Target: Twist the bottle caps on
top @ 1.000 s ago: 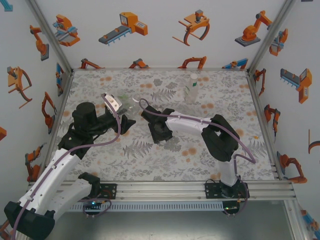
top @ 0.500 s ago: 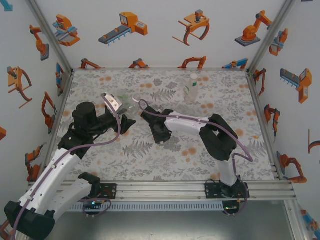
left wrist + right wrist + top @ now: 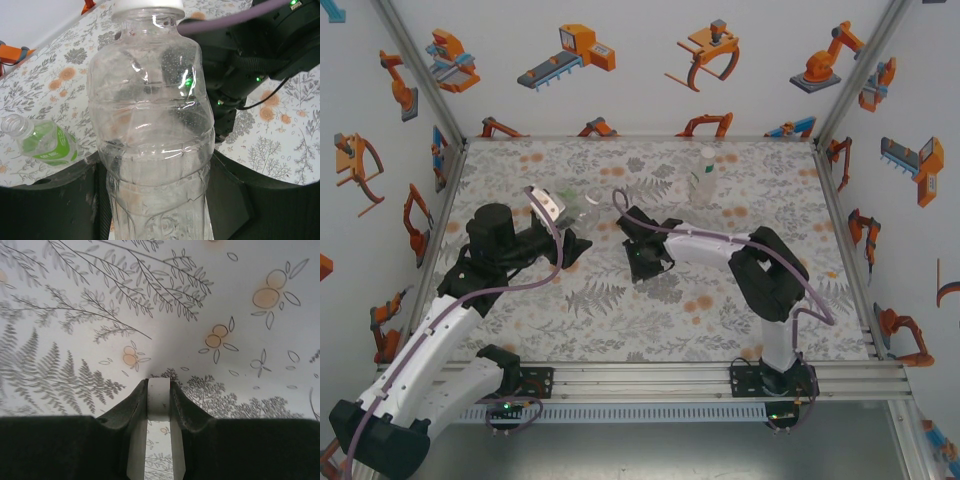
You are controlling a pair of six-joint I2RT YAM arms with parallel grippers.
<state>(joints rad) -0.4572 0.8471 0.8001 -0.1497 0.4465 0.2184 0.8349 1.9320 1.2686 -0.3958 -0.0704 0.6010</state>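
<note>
My left gripper (image 3: 155, 200) is shut on a clear bottle (image 3: 152, 115), one dark finger on each side of its lower body. A white cap (image 3: 147, 6) sits on that bottle's neck. To its left a green-tinted bottle (image 3: 42, 142) lies on the table with its mouth uncapped. My right gripper (image 3: 159, 390) is shut on a small white bottle cap (image 3: 159, 402), held edge-on between the fingertips above the patterned table. From above, the left gripper (image 3: 576, 243) and right gripper (image 3: 646, 262) face each other mid-table. A third bottle (image 3: 702, 176) with a pale label stands upright at the back.
The floral table cover (image 3: 620, 320) spans the whole cell, walled by white panels with orange robot pictures. The right arm's black body (image 3: 260, 50) is close behind the held bottle. An aluminium rail (image 3: 650, 378) runs along the near edge.
The right gripper's jaws closed on the white cap, and the right arm then shifted slightly back and to the right. The left arm and its bottle stayed put.
</note>
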